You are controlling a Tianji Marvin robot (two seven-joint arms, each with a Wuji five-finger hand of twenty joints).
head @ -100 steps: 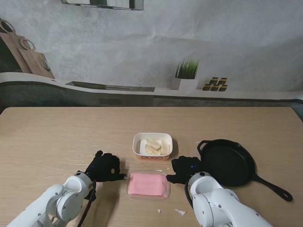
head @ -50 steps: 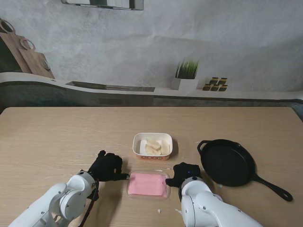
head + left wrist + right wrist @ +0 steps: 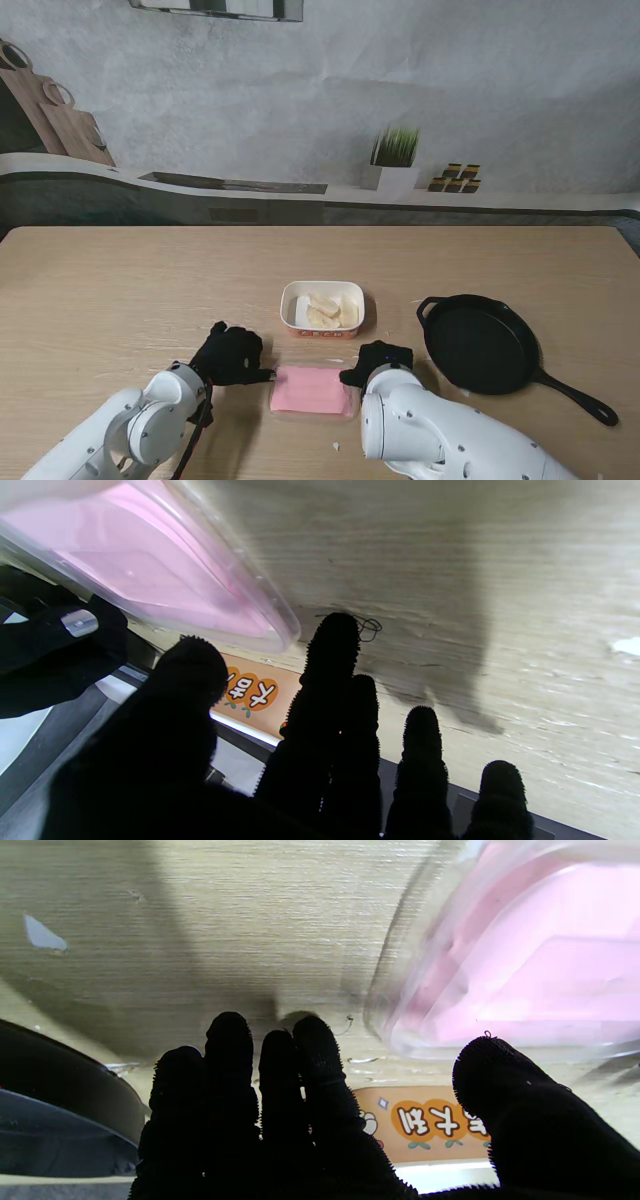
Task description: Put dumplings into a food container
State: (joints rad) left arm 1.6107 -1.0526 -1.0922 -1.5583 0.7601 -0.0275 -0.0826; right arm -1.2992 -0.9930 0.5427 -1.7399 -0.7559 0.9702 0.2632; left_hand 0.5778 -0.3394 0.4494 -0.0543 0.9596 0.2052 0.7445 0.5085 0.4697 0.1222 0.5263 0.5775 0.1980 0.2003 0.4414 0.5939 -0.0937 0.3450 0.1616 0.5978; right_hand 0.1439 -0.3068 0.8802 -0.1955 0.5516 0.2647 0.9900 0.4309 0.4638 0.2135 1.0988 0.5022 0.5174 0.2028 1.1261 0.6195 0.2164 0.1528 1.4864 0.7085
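pink lid, long axis left-right, lying flat

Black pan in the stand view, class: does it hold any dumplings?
No: the black pan shows only its dark bare bottom, while the pale dumplings sit in the white bowl to its left.

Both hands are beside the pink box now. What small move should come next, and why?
Probably both hands should close inward onto the pink lidded container. The left hand and right hand flank its two sides, fingers apart and holding nothing, and its clear lid is on, while the dumplings wait in the white bowl.
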